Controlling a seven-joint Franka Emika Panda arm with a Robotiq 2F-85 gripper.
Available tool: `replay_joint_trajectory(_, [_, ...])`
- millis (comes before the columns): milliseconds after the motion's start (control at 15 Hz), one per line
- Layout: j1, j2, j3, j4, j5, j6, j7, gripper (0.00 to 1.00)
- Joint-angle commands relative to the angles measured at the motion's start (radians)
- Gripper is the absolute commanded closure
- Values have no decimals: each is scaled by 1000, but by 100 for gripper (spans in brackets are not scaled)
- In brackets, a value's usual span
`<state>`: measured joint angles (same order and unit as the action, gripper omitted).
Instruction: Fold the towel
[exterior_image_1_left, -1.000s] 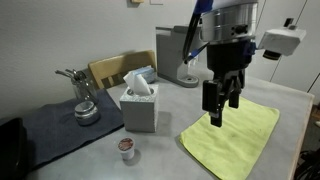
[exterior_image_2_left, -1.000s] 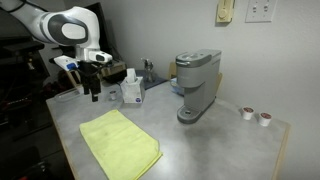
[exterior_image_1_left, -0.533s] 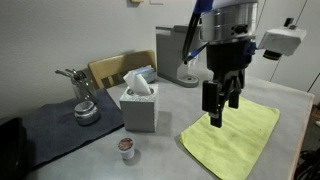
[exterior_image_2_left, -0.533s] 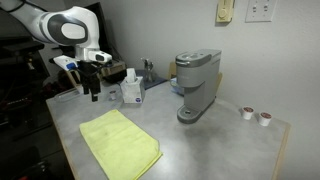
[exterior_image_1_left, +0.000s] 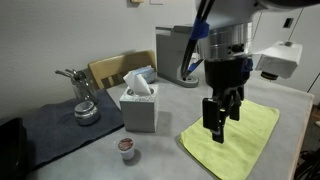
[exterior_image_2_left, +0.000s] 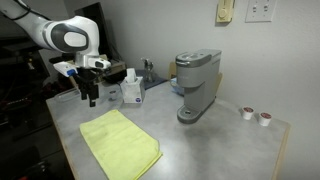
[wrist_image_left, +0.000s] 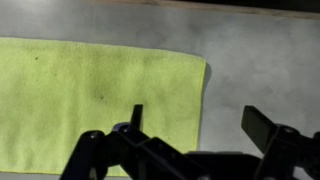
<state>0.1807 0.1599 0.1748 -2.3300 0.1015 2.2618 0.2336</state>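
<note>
The lime towel (wrist_image_left: 100, 95) lies flat on the grey table (wrist_image_left: 260, 60), filling the left of the wrist view. Thin, soft and light, it should lift easily by a corner at its right edge. The gripper (wrist_image_left: 193, 112) hovers over that edge, fingers spread wide and holding nothing. Its body hides the towel's near corner.

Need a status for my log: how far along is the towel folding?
Done: nothing yet. The towel lies flat and unfolded on the table in both exterior views. In hand: the hand hovers open above one edge of the towel, as the wrist view shows, and holds nothing. Left: probably grasping that edge and carrying it over to make the fold.
</note>
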Motion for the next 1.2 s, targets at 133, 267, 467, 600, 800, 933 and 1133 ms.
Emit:
replay_joint_trajectory(133, [18, 72, 6, 27, 11, 29, -18, 0])
replay_joint_trajectory(267, [20, 94, 7, 35, 14, 31, -26, 0])
replay_joint_trajectory(467, [19, 104, 2, 42, 10, 28, -39, 0])
replay_joint_trajectory(600, [25, 89, 1, 30, 3, 13, -16, 0])
replay_joint_trajectory(800, [28, 90, -2, 34, -6, 21, -10, 0])
replay_joint_trajectory(933, [29, 110, -1, 38, -7, 29, -12, 0])
replay_joint_trajectory(1133, [33, 140, -3, 45, -13, 39, -11, 0])
